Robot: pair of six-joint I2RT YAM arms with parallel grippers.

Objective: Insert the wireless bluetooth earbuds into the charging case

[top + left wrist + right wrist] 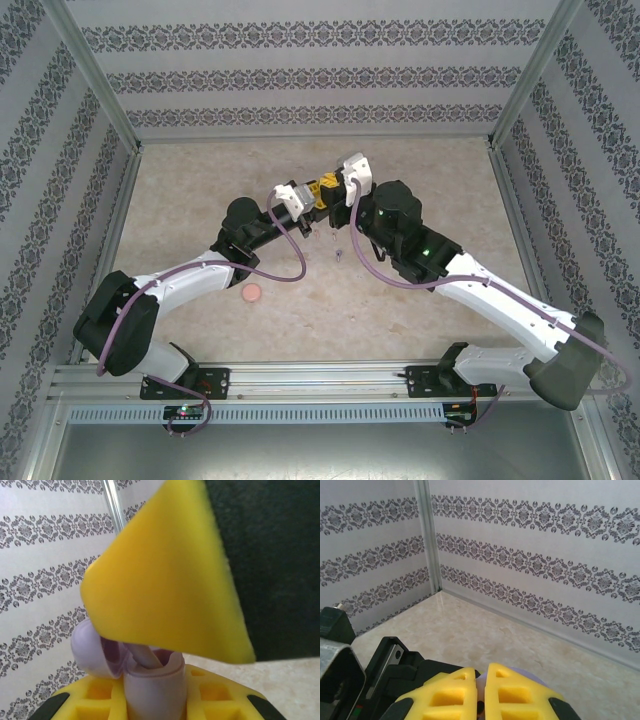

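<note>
At the far middle of the table (200,190), the two arms met tip to tip, above the surface. The left gripper (310,200) was clamped on a small purple case (152,692), its yellow fingers (95,700) pressing the case from either side. The case stood upright with its lid (90,647) swung open to the left.

The right gripper (332,187) hung just over the open case. In the left wrist view one of its yellow pads (165,575) covered most of the case's mouth. A pale earbud (146,656) stem slanted up from inside the case towards that pad. The top of the earbud was hidden behind it. In the right wrist view the right fingers (450,692) stood almost together, with only a thin slit between them, so they seemed pinched on the earbud, though the grip itself was out of sight. The purple case showed just behind them.

Nearer the arm bases, a pink disc (251,293) lay flat on the table to the left, well apart from both grippers. A tiny item (340,256), too small to identify, lay on the table near the right arm.
</note>
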